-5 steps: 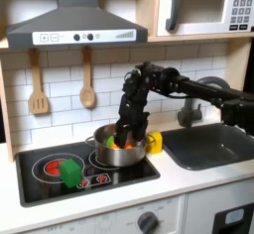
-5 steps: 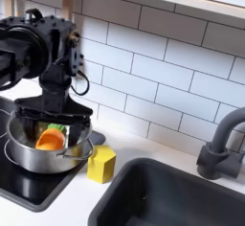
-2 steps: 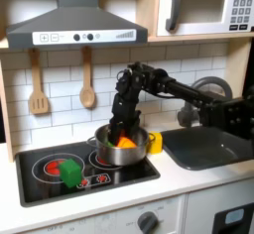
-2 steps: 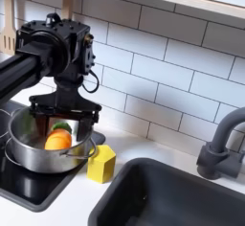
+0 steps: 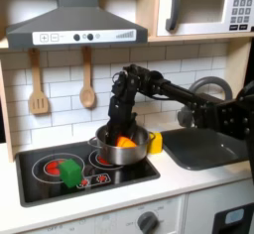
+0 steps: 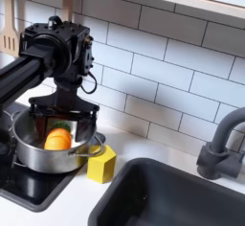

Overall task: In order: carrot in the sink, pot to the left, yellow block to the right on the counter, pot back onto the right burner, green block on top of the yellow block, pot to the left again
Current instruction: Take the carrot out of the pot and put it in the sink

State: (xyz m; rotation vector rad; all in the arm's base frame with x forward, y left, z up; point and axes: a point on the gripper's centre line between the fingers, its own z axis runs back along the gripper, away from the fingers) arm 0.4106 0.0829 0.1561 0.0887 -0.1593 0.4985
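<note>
The shiny steel pot [image 5: 111,157] [image 6: 38,159] stands on the right burner [image 5: 97,160] of the black cooktop. The orange carrot [image 5: 125,139] [image 6: 58,141] lies inside it, green top toward the wall. My gripper [image 5: 120,132] [image 6: 63,130] hangs down into the pot, open, with a finger on each side of the carrot. The yellow block [image 5: 155,142] [image 6: 100,163] sits on the cream counter [image 5: 189,176] close against the pot's sink side. The green block [image 5: 69,171] rests on the cooktop's other burner. The dark grey sink [image 5: 213,147] [image 6: 182,193] is beyond the yellow block.
A dark curved faucet [image 5: 190,107] [image 6: 220,144] stands behind the sink. Two wooden utensils [image 5: 87,87] hang on the tiled wall under the range hood. The arm reaches in from the first exterior view's right, above the sink.
The gripper has shifted toward the first exterior view's left and sunk lower into the pot. The carrot went from tilted to lying flatter between the fingers.
</note>
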